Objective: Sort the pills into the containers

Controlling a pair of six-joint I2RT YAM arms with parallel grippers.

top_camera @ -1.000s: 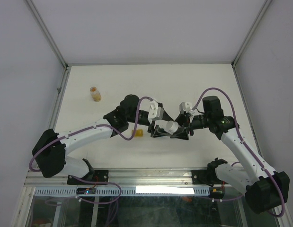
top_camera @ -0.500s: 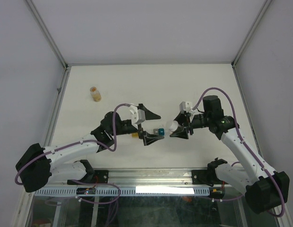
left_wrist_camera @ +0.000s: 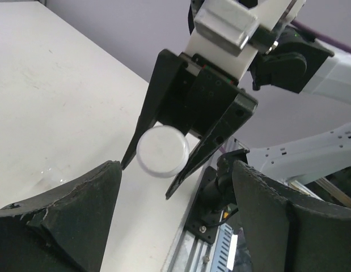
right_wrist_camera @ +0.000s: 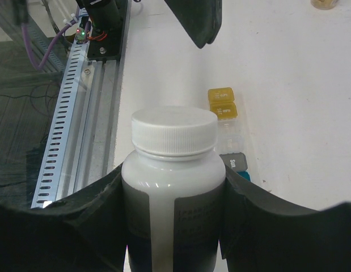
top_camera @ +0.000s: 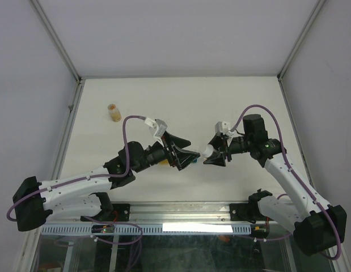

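Note:
My right gripper is shut on a white pill bottle with its white screw cap on, held above the table. In the right wrist view the bottle fills the gap between the fingers. The containers, a strip with yellow, clear, grey-lidded and teal cells, lie on the table beyond it. In the top view the containers are mostly hidden under my left arm. My left gripper is open and empty, facing the bottle's cap, a short gap away.
A small amber bottle stands at the far left of the table. The metal rail and cable tray run along the near edge. White walls enclose the table on three sides.
My left arm has drawn its elbow back to the left and turned its wrist, so its open jaws now point at the bottle's cap. The right arm and bottle have barely moved.

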